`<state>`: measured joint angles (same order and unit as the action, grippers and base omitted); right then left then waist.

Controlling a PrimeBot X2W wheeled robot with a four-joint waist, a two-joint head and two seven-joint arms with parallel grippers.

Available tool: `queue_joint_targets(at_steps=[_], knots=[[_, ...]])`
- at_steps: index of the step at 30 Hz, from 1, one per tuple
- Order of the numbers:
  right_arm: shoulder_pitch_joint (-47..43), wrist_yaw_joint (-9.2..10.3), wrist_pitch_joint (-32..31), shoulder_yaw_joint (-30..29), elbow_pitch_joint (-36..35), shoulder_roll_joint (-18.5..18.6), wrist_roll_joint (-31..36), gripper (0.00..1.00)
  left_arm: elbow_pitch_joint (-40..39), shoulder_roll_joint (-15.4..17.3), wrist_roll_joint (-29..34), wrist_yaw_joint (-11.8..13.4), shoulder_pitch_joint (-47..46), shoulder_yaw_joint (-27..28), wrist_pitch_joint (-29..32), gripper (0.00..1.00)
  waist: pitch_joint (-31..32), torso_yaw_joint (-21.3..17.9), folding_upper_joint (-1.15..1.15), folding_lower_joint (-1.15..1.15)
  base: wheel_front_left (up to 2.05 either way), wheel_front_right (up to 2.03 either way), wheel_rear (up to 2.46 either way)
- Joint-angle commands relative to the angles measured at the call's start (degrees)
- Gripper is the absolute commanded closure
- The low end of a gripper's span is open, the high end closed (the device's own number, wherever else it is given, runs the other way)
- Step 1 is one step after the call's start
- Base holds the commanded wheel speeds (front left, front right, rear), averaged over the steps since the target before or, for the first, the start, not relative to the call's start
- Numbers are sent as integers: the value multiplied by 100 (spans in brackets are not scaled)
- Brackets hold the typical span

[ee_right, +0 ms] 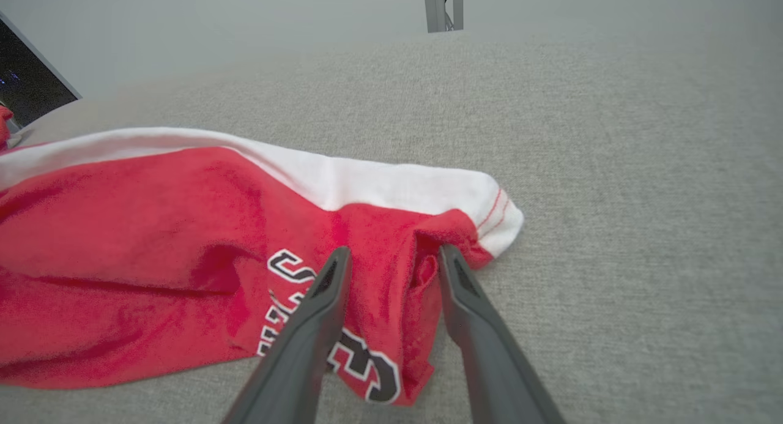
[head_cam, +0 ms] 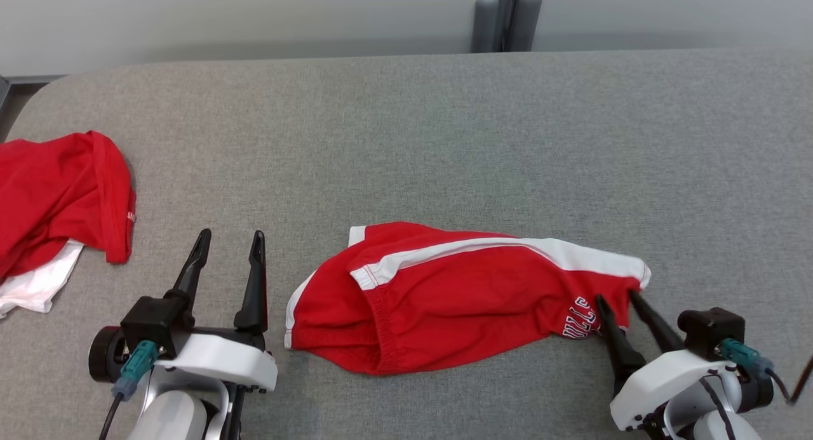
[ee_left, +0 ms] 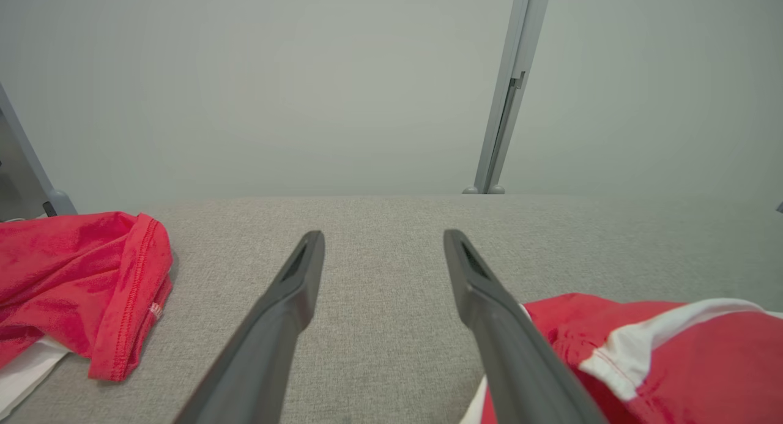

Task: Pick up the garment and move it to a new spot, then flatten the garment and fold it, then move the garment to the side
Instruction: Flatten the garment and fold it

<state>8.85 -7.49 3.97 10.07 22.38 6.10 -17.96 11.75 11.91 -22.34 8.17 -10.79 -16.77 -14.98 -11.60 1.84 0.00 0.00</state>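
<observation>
**Snag risk at the leg hem**

Head view: red shorts [head_cam: 444,294] lie mid-table [head_cam: 444,122], a leg hem inside the half-spread right gripper [head_cam: 617,297]. The left gripper [head_cam: 230,235] is spread wide and empty.

Left wrist view: the shorts' end lies just beside one finger.

Right wrist view: a fold stands between the fingers [ee_right: 318,301], unpinched. Pulling away could drag and rumple it.

Support surface: grey fabric-covered tabletop [head_cam: 444,122], far-left corner rounded
The red shorts [head_cam: 457,300], with a white side stripe and lettering, lie crumpled near the front edge, right of centre. A second red garment [head_cam: 57,192] lies bunched at the left edge, well apart from them, partly over a white cloth [head_cam: 38,284]
</observation>
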Motion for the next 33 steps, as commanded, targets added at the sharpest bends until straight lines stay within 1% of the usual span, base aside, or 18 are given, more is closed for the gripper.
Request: queue_joint_targets(at_steps=[1,6,12,18,26,28,31,33], knots=[[33,-2,106,-45,-70,23,-1,0,-3,31,-31,30,75,26,-25,0,70,-37,0,0,0,0,0],[20,-2,410,-247,-377,36,99,0,-28,28,-69,90,263,43,-26,0,294,-112,0,0,0,0,0],[-105,-2,621,-447,-827,53,274,0,-91,42,-136,164,598,34,29,0,583,-218,0,0,0,0,0],[-249,-2,495,-560,-1087,21,334,0,-233,93,-160,202,820,-34,177,0,687,-250,0,0,0,0,0],[-339,-2,421,-611,-1193,-30,386,0,-313,112,-182,248,870,-87,290,0,697,-259,0,0,0,0,0],[-335,-2,409,-612,-1208,-41,394,0,-328,115,-189,233,830,-127,367,0,685,-266,0,0,0,0,0],[-325,-2,388,-631,-1248,-49,391,0,-375,73,-196,126,583,-262,542,0,622,-256,0,0,0,0,0],[-274,-2,374,-599,-1270,-51,393,0,-342,-26,-235,-26,335,-483,880,0,541,-264,0,0,0,0,0]])
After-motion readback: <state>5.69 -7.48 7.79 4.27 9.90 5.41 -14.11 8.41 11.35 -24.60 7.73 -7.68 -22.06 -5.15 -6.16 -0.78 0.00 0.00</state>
